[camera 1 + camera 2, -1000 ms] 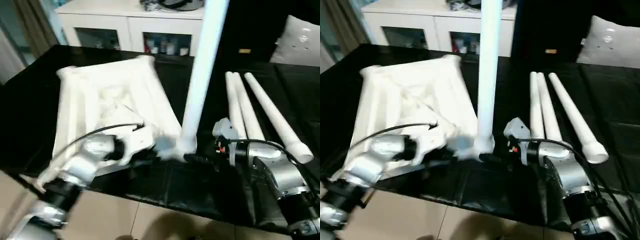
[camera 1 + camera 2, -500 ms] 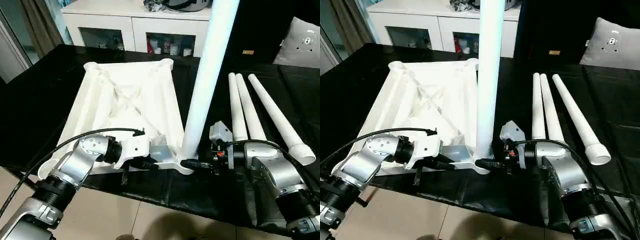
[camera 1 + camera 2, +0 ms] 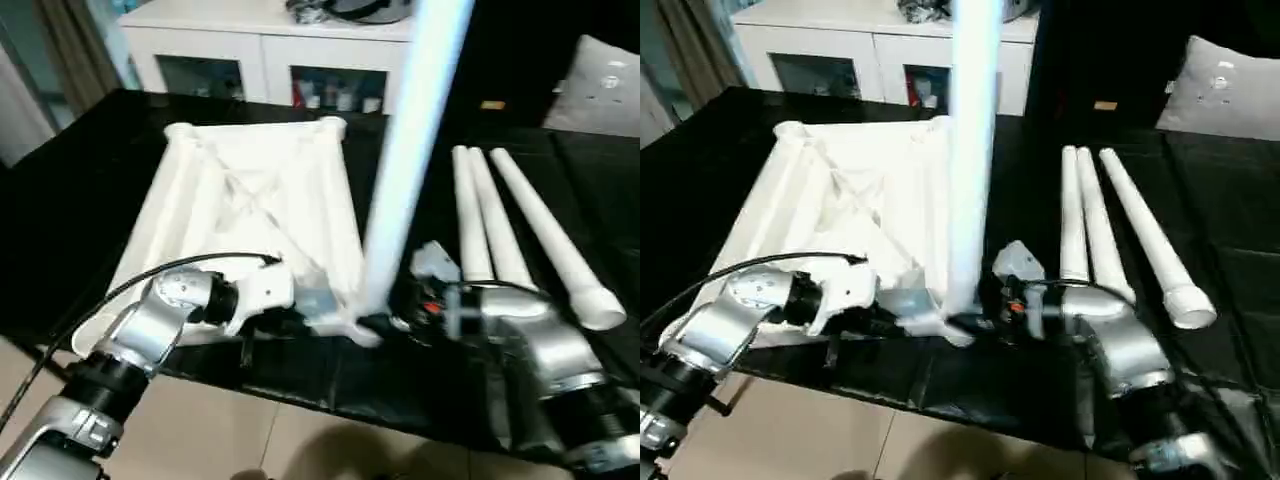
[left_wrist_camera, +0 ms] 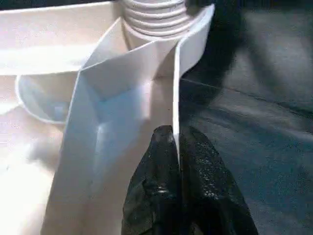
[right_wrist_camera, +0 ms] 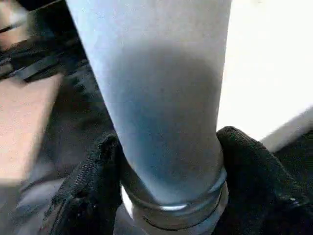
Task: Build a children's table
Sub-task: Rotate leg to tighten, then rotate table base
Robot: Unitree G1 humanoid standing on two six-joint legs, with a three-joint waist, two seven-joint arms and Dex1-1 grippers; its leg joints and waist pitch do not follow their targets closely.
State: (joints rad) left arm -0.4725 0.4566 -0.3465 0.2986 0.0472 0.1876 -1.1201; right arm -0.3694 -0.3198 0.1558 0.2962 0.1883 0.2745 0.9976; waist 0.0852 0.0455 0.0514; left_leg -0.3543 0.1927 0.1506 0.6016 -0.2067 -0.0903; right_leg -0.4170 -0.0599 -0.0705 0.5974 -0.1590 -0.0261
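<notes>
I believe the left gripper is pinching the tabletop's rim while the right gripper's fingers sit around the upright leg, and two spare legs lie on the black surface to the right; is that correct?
Not quite: three spare legs lie there, not two, as the left eye view shows. The rest holds: the left gripper pinches the tabletop rim, and the right gripper has its fingers around the upright leg.

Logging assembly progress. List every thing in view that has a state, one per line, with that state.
Tabletop: upside down, ribbed underside up.
Upright leg: standing in the near corner socket.
Three spare legs: lying side by side on the black surface, not fitted.
Left gripper: shut on the tabletop's rim.
Right gripper: fingers around the upright leg's base.
Cabinet: glass doors closed.
</notes>
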